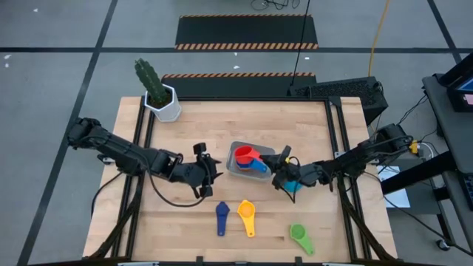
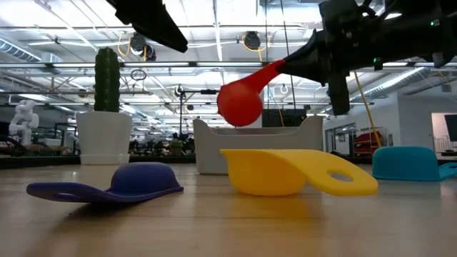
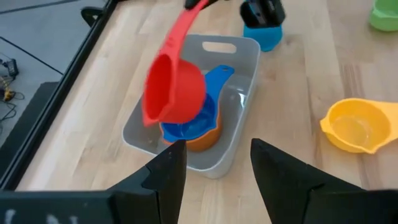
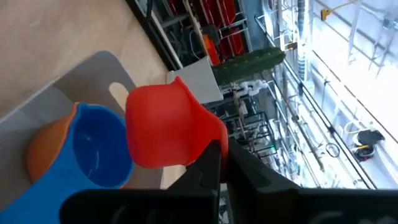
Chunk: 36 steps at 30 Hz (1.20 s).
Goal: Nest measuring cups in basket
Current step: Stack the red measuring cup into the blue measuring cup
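On the wooden table [image 1: 222, 122], the red measuring cup [image 3: 177, 90] is held by its handle in the closed right gripper [image 1: 279, 158] above the basket [image 3: 245, 53], where blue [image 3: 199, 115] and orange cups [image 3: 202, 140] are nested; the left gripper [image 3: 214, 165] is seen open beside the basket

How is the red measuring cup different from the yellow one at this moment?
The red cup hangs tilted above the basket, held by its handle in the right hand; the yellow cup lies free on the table. Both are round scoops with flat handles.
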Each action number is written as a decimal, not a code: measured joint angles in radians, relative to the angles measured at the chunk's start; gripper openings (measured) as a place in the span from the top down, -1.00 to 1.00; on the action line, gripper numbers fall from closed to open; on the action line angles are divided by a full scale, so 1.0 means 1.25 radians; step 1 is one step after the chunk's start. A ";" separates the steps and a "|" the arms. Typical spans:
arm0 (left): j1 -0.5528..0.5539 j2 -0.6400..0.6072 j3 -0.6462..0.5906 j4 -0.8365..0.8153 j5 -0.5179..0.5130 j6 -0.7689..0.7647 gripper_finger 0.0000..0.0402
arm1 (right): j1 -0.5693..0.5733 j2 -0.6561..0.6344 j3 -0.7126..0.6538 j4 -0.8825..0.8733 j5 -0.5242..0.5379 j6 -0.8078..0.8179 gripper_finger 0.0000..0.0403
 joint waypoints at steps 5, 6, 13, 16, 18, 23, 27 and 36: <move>0.005 0.000 0.000 0.007 0.000 -0.004 0.10 | -0.012 0.000 0.000 -0.034 -0.055 0.037 1.00; 0.005 0.000 0.000 0.007 0.000 -0.006 0.10 | -0.012 0.000 0.000 -0.037 -0.056 0.041 1.00; 0.005 0.000 0.000 0.026 0.000 0.000 0.10 | -0.031 0.000 0.000 -0.074 -0.078 0.078 1.00; 0.005 0.000 0.000 0.029 0.000 0.006 0.10 | -0.037 0.001 0.000 -0.080 -0.096 0.105 1.00; 0.005 0.000 0.000 0.028 0.001 0.006 0.10 | -0.040 0.001 0.000 -0.078 -0.097 0.105 0.99; 0.005 0.000 0.000 0.028 0.001 0.006 0.10 | -0.042 0.001 0.000 -0.081 -0.096 0.103 0.92; 0.005 0.000 0.000 0.027 0.003 0.006 0.10 | -0.042 0.001 0.000 -0.098 -0.096 0.105 0.86; 0.005 0.000 0.000 0.027 0.003 0.006 0.10 | -0.042 0.001 0.000 -0.118 -0.096 0.190 0.74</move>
